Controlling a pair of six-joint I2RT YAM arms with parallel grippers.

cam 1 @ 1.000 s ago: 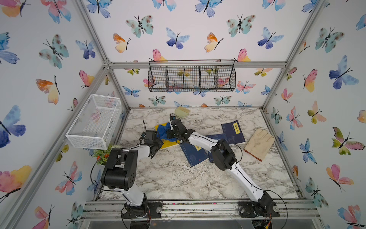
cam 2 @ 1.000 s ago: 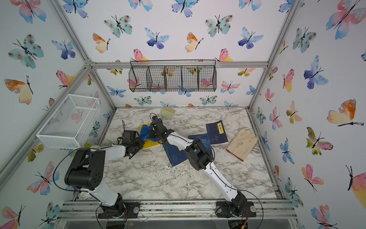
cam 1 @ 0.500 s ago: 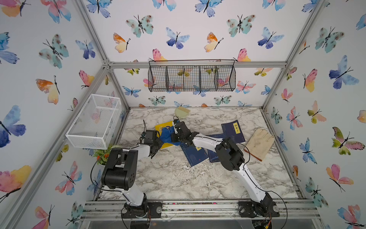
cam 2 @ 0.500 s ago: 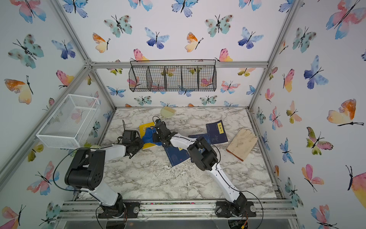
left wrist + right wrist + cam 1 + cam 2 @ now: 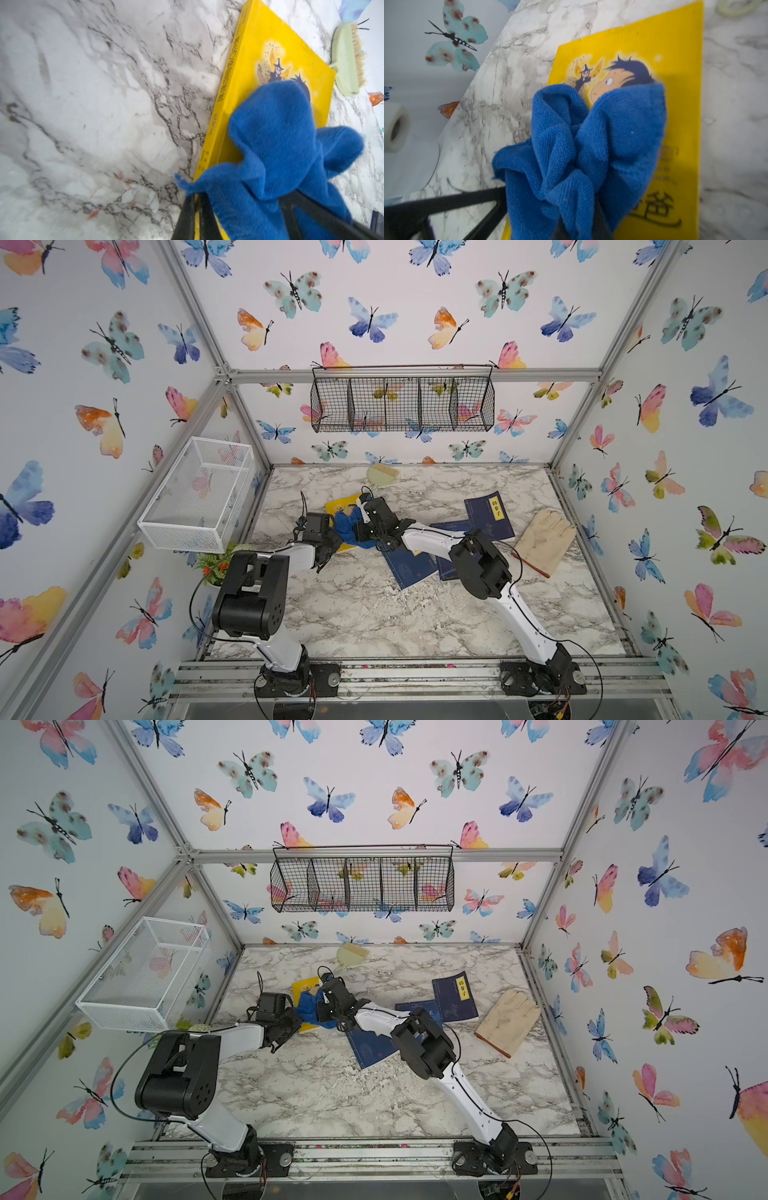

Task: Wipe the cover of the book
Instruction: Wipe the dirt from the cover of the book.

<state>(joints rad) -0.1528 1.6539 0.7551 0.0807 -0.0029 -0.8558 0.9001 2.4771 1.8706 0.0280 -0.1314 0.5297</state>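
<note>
**Desk:** Where is the book?

**Photographer:** A yellow picture book [image 5: 338, 504], with a cartoon boy and a witch on its cover, lies flat on the white, grey-veined marble table [image 5: 353, 614]. It is near a pale-green hand brush [image 5: 380, 475] with tan bristles, on the brush's robot-ward side and not touching it.

**Desk:** And the arms?

**Photographer:** Both reach in over the book. The right end effector [image 5: 360, 530] is clamped on a bunched blue microfibre cloth [image 5: 347, 526]. In the right wrist view the cloth's folds rest on the cover and hide the boy's chin. The left end effector [image 5: 329, 546] is closed at the book corner farthest from the brush. The left wrist view shows a sliver of yellow between its jaws. I cannot tell whether it pinches the cover or only presses on it.

**Desk:** Anything else in frame?

**Photographer:** Dark navy books [image 5: 490, 514] lie to the brush's right and nearer the robot, partly under the right arm. A tan work glove [image 5: 544, 535] lies beyond them, well apart from the brush.
</note>
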